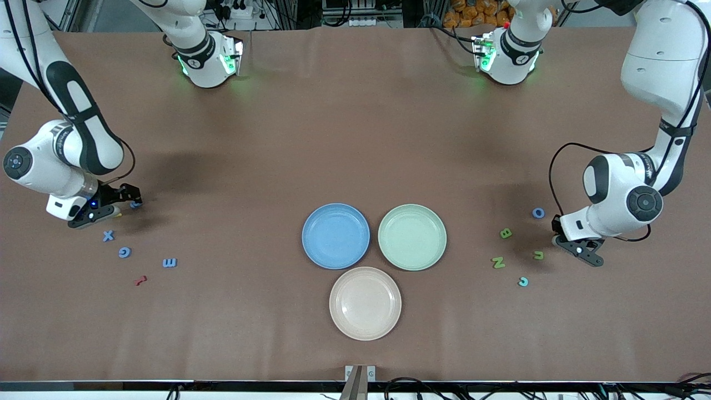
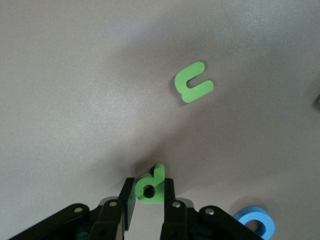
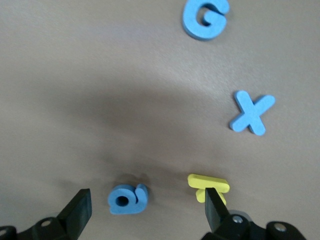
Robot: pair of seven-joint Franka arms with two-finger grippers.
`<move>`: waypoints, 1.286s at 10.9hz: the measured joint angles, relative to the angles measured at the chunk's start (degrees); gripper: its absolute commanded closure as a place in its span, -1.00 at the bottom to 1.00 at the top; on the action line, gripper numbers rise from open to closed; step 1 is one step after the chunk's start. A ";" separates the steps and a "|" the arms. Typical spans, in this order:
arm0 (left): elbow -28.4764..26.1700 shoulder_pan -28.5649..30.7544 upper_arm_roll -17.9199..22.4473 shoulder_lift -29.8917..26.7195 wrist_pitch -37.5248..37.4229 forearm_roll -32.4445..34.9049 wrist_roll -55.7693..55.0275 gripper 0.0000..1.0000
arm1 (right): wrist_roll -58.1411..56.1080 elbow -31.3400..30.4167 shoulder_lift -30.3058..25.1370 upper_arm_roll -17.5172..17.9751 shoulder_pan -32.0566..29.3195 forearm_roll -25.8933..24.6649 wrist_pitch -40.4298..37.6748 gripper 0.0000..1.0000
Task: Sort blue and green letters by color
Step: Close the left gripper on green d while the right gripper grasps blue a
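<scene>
Left gripper (image 2: 148, 200) down at table level at the left arm's end, jaws clamped on a green d (image 2: 151, 185) lying flat between the fingers; in the front view gripper (image 1: 580, 247) hides that letter. Just beside it on the table: green u (image 2: 194, 82) (image 1: 538, 255), flat, and blue O (image 2: 256, 223) (image 1: 538, 213), flat, farther from the front camera than the u. Also at that end: green B (image 1: 505, 233), green N (image 1: 498, 262), blue C (image 1: 522, 281) nearest the front camera. Right gripper (image 3: 147, 210) low over the table at the right arm's end, jaws spread wide, holding nothing; blue a (image 3: 128, 199) (image 1: 135, 205) lying flat between the fingers, touching neither. Yellow letter (image 3: 209, 186) right against one finger (image 3: 216, 212). Near that: blue X (image 3: 252, 119) (image 1: 108, 235), blue G (image 3: 205, 18) (image 1: 124, 252), blue E (image 1: 169, 263), red letter (image 1: 140, 280) nearest the front camera. Mid-table: blue plate (image 1: 335, 235) and green plate (image 1: 412, 236) side by side, nearly touching, pink plate (image 1: 365, 303) nearer the front camera between them. No letters on any plate.
</scene>
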 measured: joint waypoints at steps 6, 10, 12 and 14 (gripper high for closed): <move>-1.03 -0.34 -0.01 -0.27 1.83 0.00 -1.63 0.67 | 0.00 -6.78 -1.46 0.16 1.15 0.00 7.24 -1.00; -1.87 -0.32 0.05 -0.61 3.15 0.00 -2.55 0.74 | -0.06 -7.36 -1.48 0.17 1.16 0.00 7.47 -1.00; -1.88 -0.31 0.05 -0.61 3.18 0.00 -2.75 0.75 | -0.30 -7.36 -1.49 0.18 1.18 -0.02 8.06 -1.00; -1.88 -0.30 0.05 -0.61 3.20 0.00 -2.85 0.80 | -1.85 -7.36 -1.49 0.20 1.37 -0.05 9.40 -1.00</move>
